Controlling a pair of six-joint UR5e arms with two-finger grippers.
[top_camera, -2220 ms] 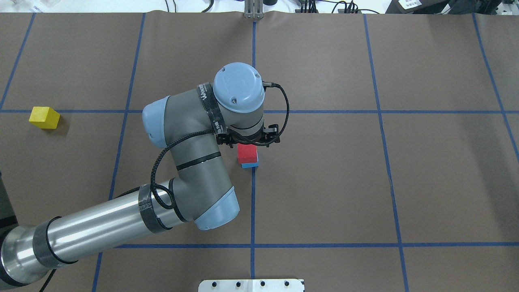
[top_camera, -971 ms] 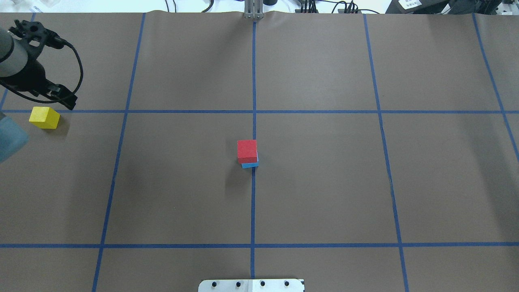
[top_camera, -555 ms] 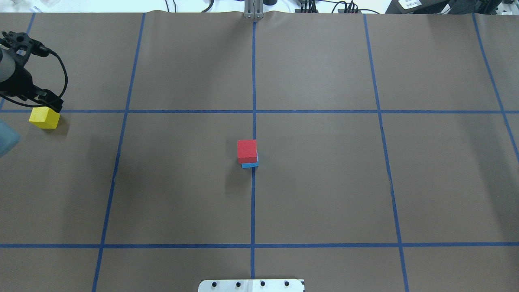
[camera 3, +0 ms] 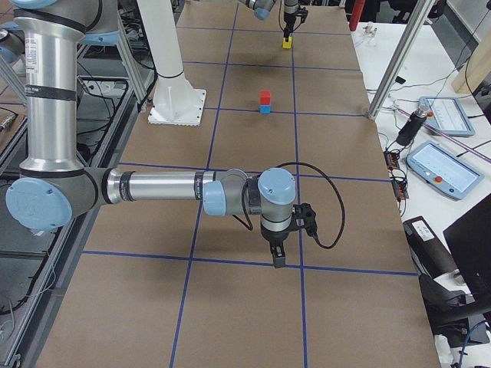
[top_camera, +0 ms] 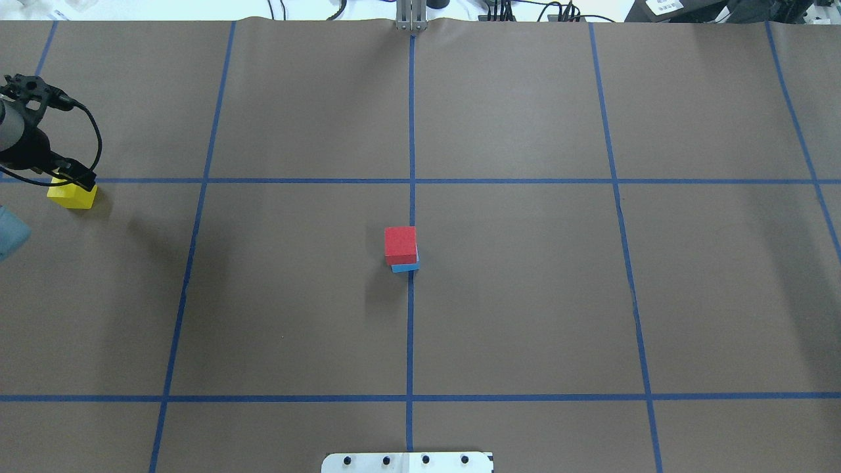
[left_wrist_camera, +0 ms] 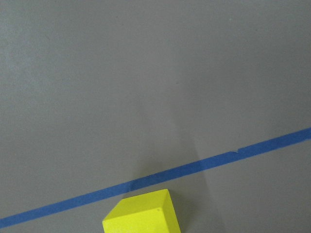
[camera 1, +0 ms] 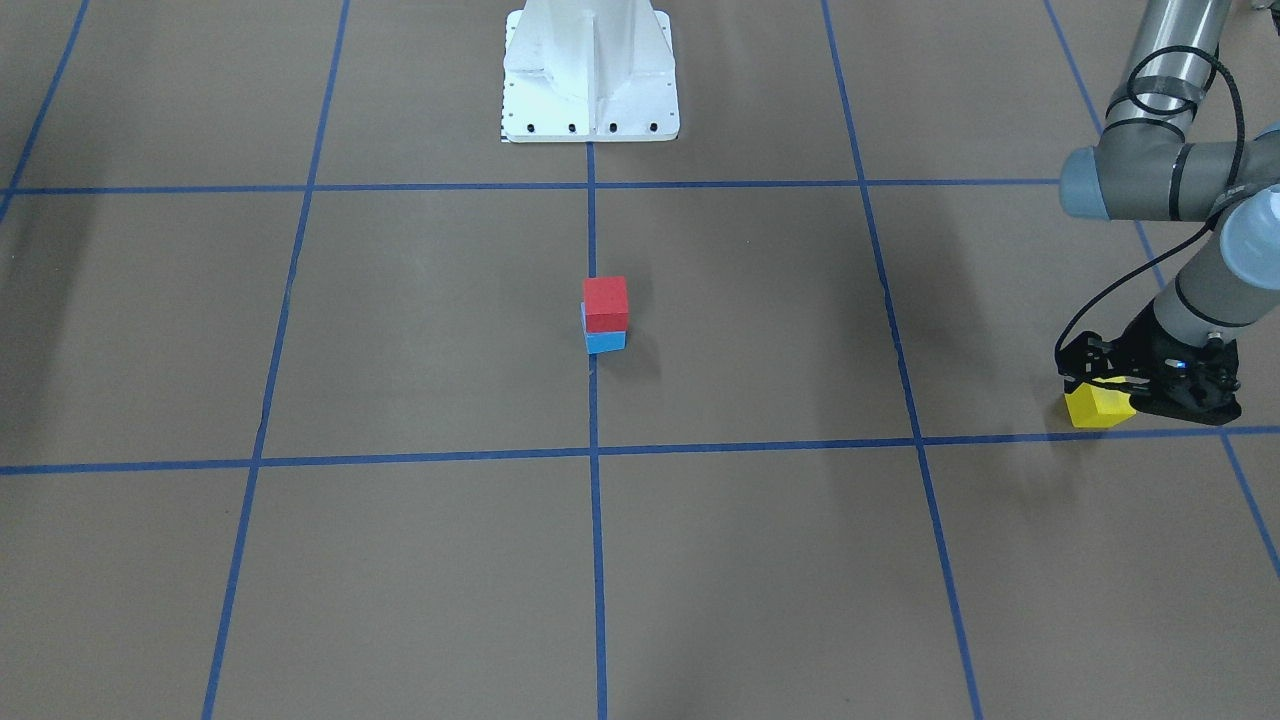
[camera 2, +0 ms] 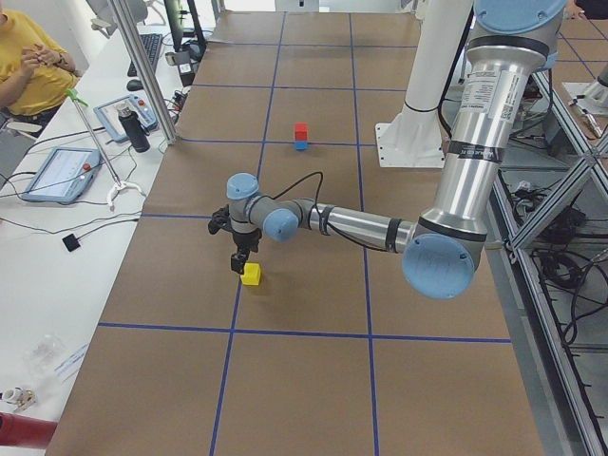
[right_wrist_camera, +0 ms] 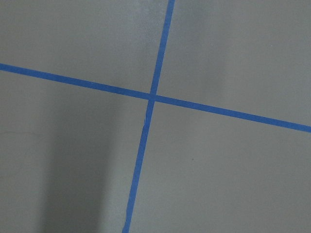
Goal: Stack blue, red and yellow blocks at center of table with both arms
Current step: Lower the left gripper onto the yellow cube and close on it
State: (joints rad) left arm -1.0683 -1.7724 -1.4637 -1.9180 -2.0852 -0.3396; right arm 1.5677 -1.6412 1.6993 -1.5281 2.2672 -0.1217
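Observation:
A red block (top_camera: 400, 243) sits on a blue block (top_camera: 405, 267) at the table's centre, slightly offset; the stack also shows in the front-facing view, red block (camera 1: 605, 303) on blue block (camera 1: 604, 342). A yellow block (top_camera: 72, 197) lies alone at the far left edge, beside a blue tape line. My left gripper (camera 1: 1115, 385) hangs just above the yellow block (camera 1: 1095, 408) and looks open, partly covering its top. In the left wrist view the yellow block (left_wrist_camera: 143, 216) is at the bottom edge and no fingers show. My right gripper (camera 3: 277, 259) shows only in the exterior right view, high over bare table; I cannot tell its state.
The white robot base plate (camera 1: 590, 70) stands at the robot's side of the table. Blue tape lines grid the brown surface. A side bench with tablets (camera 3: 449, 165) and metal posts (camera 3: 395, 65) runs along the operators' edge. A person in yellow (camera 2: 33, 57) sits there.
My left arm left the red-on-blue stack at centre and swung to the far left. It has since come down over the yellow block. The stack has not moved.

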